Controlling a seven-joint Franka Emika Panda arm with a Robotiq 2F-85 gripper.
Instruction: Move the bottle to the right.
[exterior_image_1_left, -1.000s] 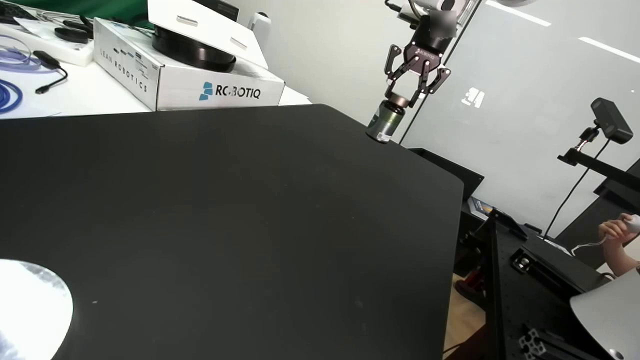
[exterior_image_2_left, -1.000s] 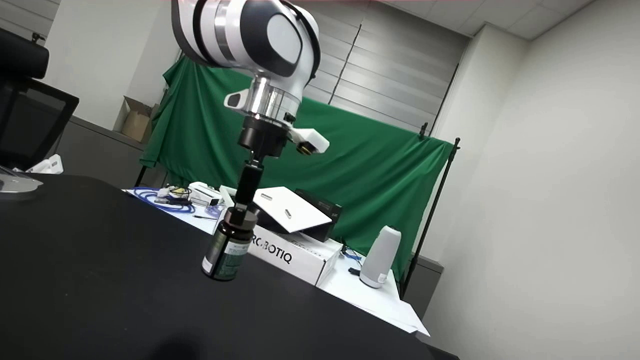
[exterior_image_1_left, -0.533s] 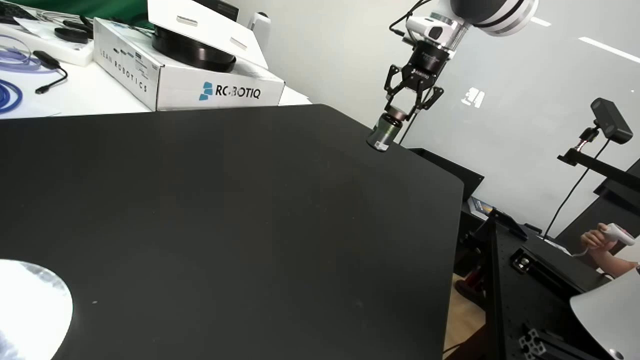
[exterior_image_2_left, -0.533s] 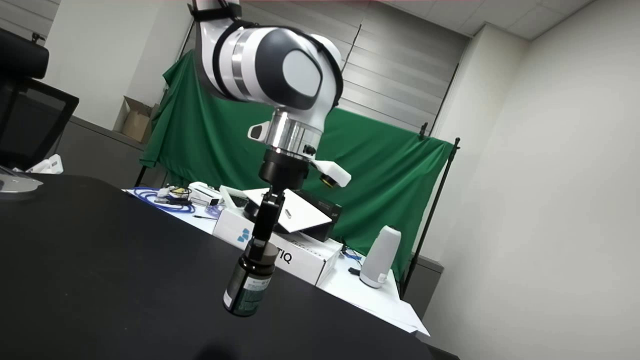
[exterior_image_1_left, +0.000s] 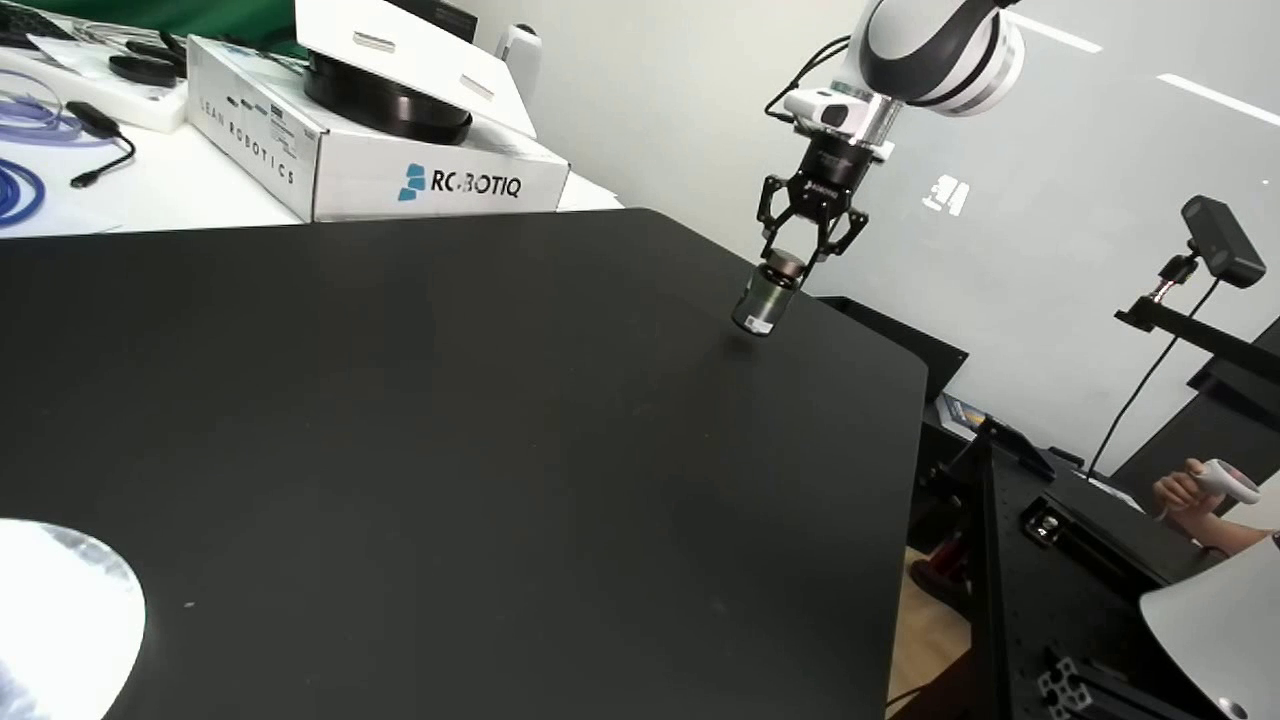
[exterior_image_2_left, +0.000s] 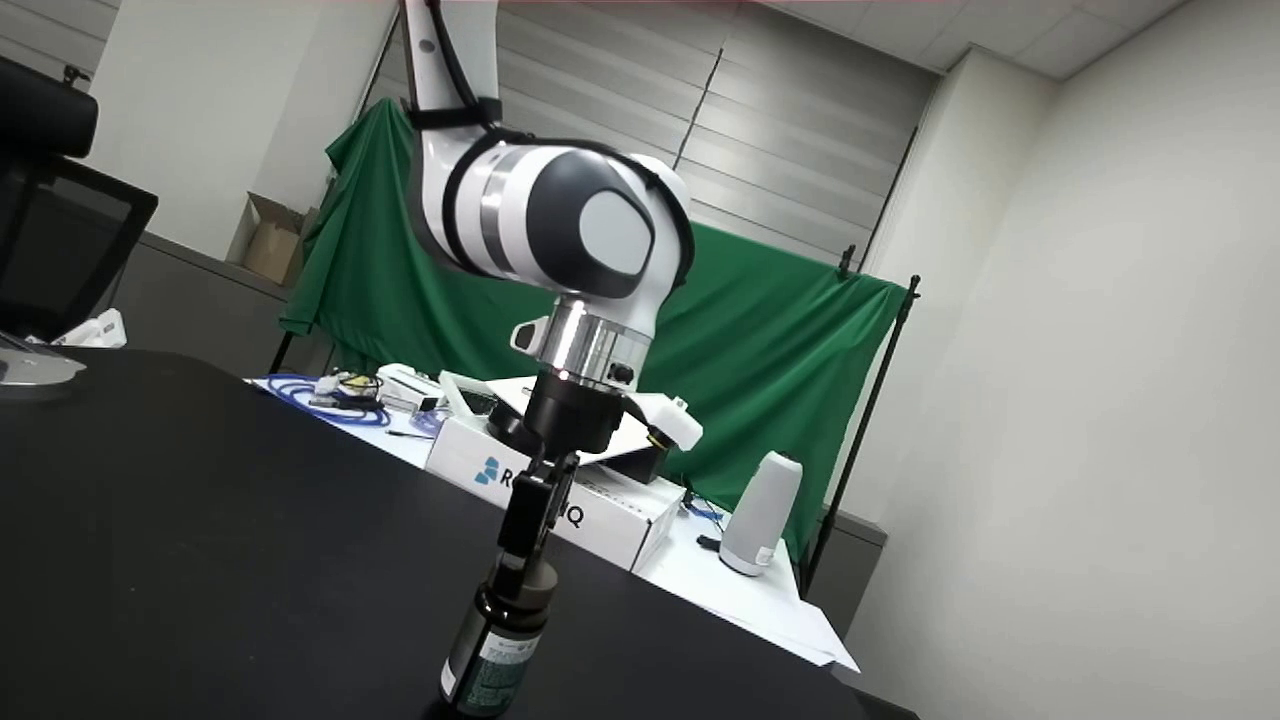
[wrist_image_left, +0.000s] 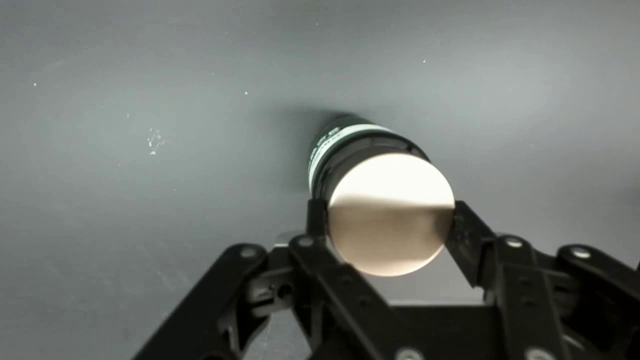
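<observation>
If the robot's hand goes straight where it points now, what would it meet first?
Probably the black table, via the bottle the hand grips; any gap below is hard to judge.

The bottle (exterior_image_1_left: 765, 302) is between the 2 fingers (wrist_image_left: 469, 240) of the gripper (exterior_image_1_left: 786, 264), the table (exterior_image_1_left: 480, 450) below them; in an exterior view a box (exterior_image_1_left: 370, 175) is left of them.

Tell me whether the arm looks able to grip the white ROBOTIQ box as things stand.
Probably not: the gripper is closed on the cap of the bottle and would likely need freeing first. A black round object under a white panel also sits on the box. Reach is unclear.
</observation>
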